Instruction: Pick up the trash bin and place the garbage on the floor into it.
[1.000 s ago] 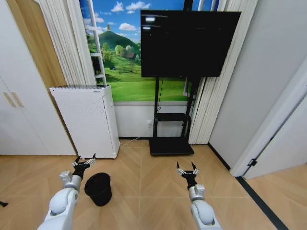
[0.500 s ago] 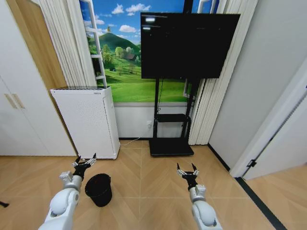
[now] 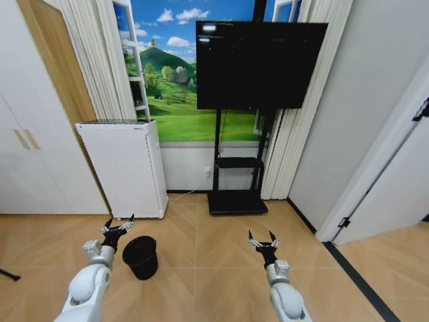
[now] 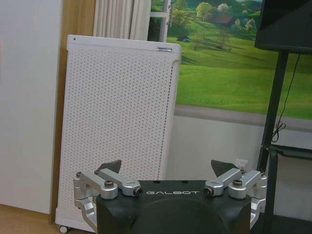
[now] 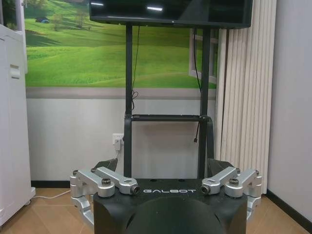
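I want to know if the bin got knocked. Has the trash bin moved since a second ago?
No. The trash bin keeps its place before the white perforated appliance; both shifted together, so the camera moved back. Left gripper hovers beside it, open.

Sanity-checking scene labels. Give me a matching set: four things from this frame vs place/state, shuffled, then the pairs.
Things:
1. trash bin
2. left gripper
3. right gripper
4. white perforated appliance

Places/states:
A. open, over bare floor before the TV stand
B. against the wall, beside the curtain
C. on the floor, upright
D. open, just beside the bin's rim

Pairs: 1-C, 2-D, 3-A, 4-B
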Controlling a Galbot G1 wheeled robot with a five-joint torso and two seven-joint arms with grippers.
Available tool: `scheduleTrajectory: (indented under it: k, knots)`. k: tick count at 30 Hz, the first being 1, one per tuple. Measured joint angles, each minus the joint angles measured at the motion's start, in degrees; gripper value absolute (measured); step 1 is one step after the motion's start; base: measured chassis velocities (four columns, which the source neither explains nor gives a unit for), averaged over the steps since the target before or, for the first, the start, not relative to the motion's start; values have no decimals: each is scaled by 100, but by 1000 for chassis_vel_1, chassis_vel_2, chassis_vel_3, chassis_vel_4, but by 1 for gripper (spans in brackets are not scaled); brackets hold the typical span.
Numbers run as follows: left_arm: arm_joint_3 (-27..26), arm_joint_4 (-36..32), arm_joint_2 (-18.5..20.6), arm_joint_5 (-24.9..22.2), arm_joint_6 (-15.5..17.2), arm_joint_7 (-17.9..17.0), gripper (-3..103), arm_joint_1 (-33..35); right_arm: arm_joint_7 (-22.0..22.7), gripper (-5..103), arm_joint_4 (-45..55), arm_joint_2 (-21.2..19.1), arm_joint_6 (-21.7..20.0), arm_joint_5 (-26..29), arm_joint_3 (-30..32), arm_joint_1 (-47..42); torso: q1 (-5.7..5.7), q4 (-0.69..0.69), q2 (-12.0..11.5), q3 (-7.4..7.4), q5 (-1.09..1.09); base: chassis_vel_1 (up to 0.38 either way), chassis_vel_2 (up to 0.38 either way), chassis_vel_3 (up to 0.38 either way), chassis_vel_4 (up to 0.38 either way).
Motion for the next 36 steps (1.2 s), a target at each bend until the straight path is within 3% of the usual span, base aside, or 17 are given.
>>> scheduleTrajectory:
  k: [26,29,36]
  knots:
    - [-7,-37,12,-33,20,-28,100,26,46,100,-208,37,79,-352,138,-27,-14,-1,-21,-16,-1,349,-287,-353,288]
    - [-17,-45,10,-34,17,-29,100,52,60,100,-228,42,122,-348,137,-23,-14,3,-23,-16,0,102,-71,-141,119]
    - [-17,-45,44,-57,6,-27,100,70,97,100,-204,37,136,-368,144,-103,-7,-3,-31,-14,0,-69,11,57,-6]
